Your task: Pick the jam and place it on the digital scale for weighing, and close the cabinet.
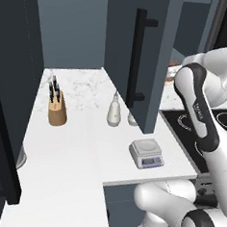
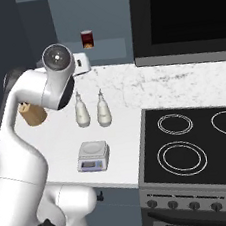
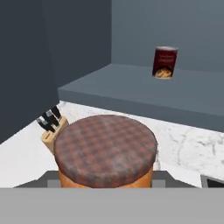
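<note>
Jam (image 3: pixel 105 151) sits clamped between the gripper's widely spread fingers, lifted out near the open cabinet (image 1: pixel 134 54) shelf. Carrying it should go level and slow toward the digital scale (image 1: pixel 146 153) on the counter (image 1: pixel 84 147), lowering centred onto its platform before letting go.

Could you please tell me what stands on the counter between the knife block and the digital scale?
In the left base view, a white teardrop-shaped bottle stands between the knife block and the digital scale. The right base view shows two such bottles there.
</note>
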Robot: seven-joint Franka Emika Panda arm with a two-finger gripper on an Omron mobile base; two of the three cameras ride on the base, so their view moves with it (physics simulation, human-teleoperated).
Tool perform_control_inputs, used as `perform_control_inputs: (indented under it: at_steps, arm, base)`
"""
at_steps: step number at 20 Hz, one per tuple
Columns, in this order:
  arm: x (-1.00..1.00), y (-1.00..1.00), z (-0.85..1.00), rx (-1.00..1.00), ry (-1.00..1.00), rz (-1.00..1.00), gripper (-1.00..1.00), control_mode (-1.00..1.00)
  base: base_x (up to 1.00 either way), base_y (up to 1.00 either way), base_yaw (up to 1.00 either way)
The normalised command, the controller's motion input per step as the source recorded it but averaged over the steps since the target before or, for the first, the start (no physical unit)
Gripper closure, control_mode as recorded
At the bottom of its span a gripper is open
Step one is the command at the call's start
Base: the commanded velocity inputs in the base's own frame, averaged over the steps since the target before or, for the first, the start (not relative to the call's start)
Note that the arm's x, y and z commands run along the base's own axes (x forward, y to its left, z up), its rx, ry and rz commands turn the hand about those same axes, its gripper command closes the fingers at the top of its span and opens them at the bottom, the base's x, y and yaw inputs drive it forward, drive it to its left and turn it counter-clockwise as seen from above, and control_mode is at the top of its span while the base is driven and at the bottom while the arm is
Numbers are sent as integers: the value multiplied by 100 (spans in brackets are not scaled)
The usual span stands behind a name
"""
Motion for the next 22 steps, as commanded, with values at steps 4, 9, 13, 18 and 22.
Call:
perform_control_inputs:
  at_steps: [4,9,13,18,22]
  arm:
    - [-59,-27,0,0,0,0,100,-100]
    - [-48,0,-3,0,0,2,100,-100]
    - [-33,0,-20,0,0,4,100,-100]
    - [-23,0,-23,0,0,4,100,-100]
    - [-10,0,-25,0,0,6,100,-100]
  base:
    - [0,0,0]
    - [0,0,0]
    - [0,0,0]
    - [0,0,0]
    - [0,0,0]
